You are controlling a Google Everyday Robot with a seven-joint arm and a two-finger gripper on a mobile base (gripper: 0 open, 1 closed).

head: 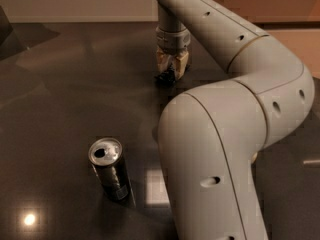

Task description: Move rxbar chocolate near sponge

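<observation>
- The gripper [171,74] hangs at about 12 o'clock from the middle of the view, pointing straight down at the far part of the dark glossy table [65,94].
- Its two tan fingers [182,63] are drawn close together and pinch a small black thing at their tips: the rxbar chocolate [165,78].
- The rxbar chocolate sits low between the fingertips, at or just above the tabletop; whether it touches the surface cannot be told.
- The pale grey arm [235,49] comes in from 12 o'clock, sweeps out toward 3 o'clock, then bends back down to a thick segment that fills the 5 o'clock part of the view.
- A dark can [109,169] with a silver opened top stands upright at about 7 o'clock, well apart from the gripper and just beside the thick arm segment.
- A small bright spot of light [30,219] reflects off the table at 8 o'clock of the can.
</observation>
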